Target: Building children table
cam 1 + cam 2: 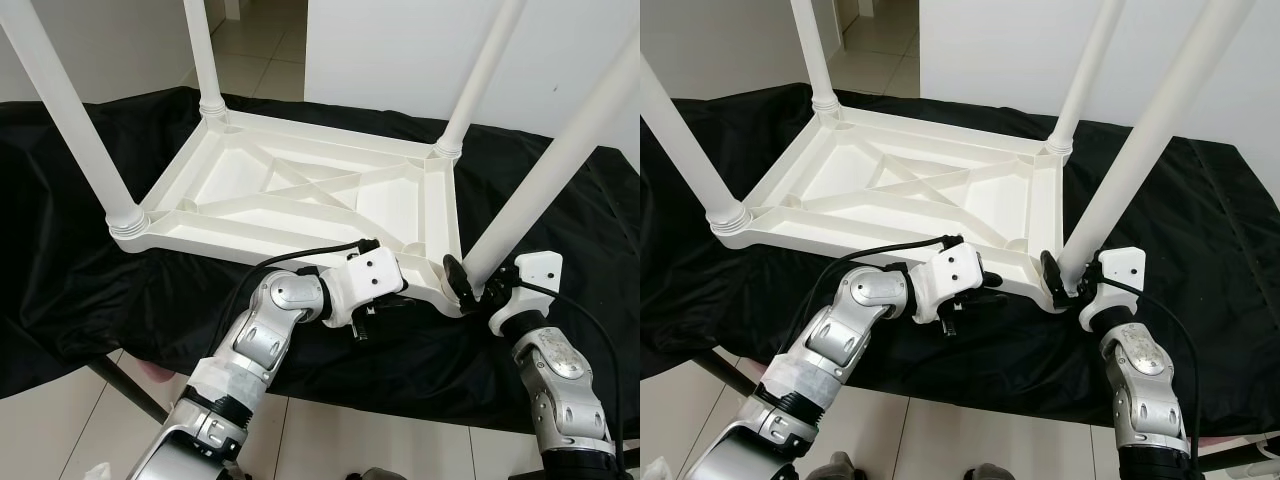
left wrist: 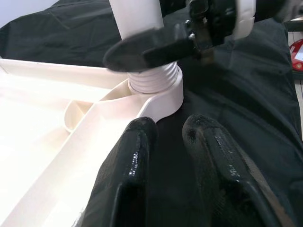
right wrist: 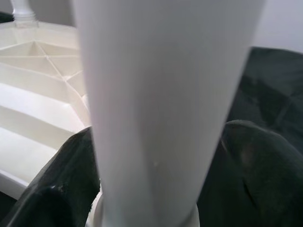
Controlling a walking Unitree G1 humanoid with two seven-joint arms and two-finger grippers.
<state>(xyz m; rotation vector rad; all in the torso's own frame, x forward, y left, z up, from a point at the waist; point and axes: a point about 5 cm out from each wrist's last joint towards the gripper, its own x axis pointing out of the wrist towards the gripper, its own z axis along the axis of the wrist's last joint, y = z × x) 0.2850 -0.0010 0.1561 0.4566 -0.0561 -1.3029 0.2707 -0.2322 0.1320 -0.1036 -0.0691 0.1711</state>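
my right gripper (image 1: 478, 285) pinching near-right leg (image 1: 560, 160) just above its socket | my left gripper (image 2: 165, 156) fingers slightly apart, holding nothing, by tabletop's near edge | tabletop (image 1: 300, 190) upside down on black cloth (image 1: 60, 260), four legs up | tiled floor (image 1: 250, 40) far

A black cloth (image 1: 60, 270) (creased) drapes a surface; pale tiled floor (image 1: 250, 40) lies beyond, white wall (image 1: 390, 50) behind.
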